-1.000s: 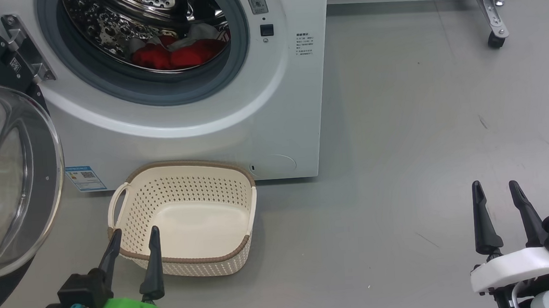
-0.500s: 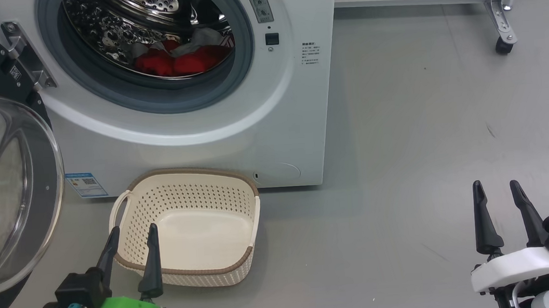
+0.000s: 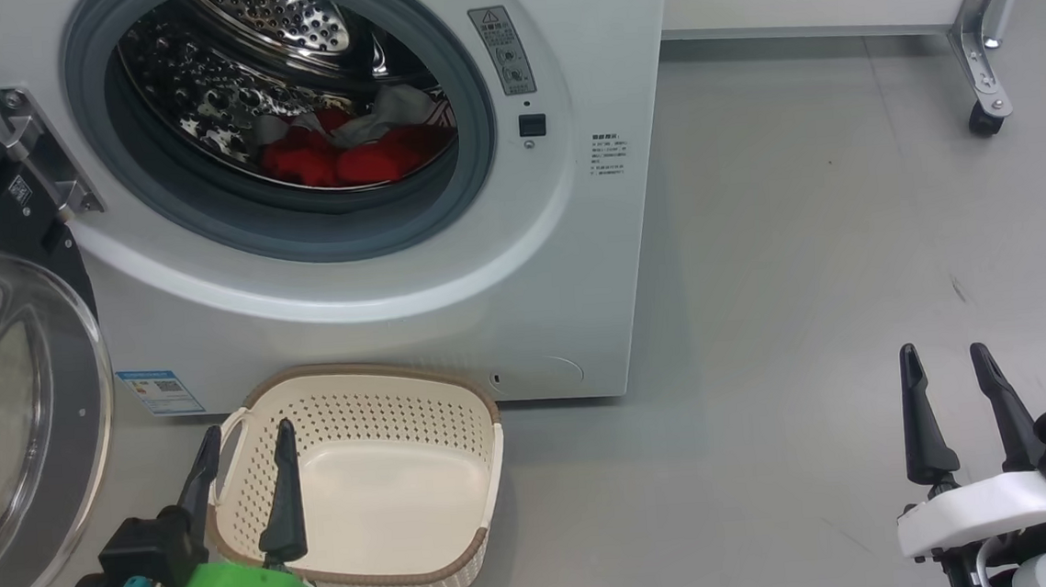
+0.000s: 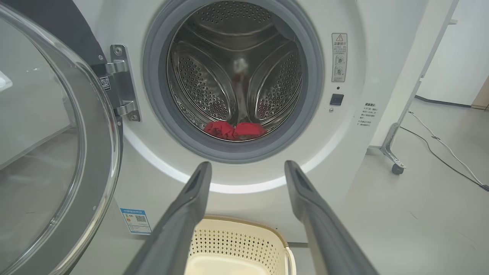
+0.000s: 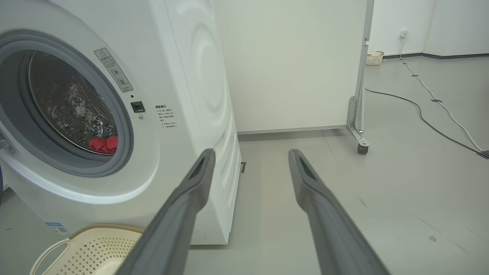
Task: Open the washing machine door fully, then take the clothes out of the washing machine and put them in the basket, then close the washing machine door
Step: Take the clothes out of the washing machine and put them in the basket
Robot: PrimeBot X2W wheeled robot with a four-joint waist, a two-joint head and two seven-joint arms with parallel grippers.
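Clothes (image 3: 357, 158) sat in the drum (image 3: 224, 103), 12 o'clock off the left fingers (image 3: 284, 494); those and the right fingers (image 3: 917, 422) were spread, empty.

Head looks down; low wrists face the washing machine (image 3: 576, 262).

The mouth of the machine (image 3: 576, 262) stood unblocked; the door (image 3: 27, 439) hung wide at its left. The basket (image 3: 375, 414) occupied the floor (image 3: 806, 264) just below; to the right the floor lay bare.
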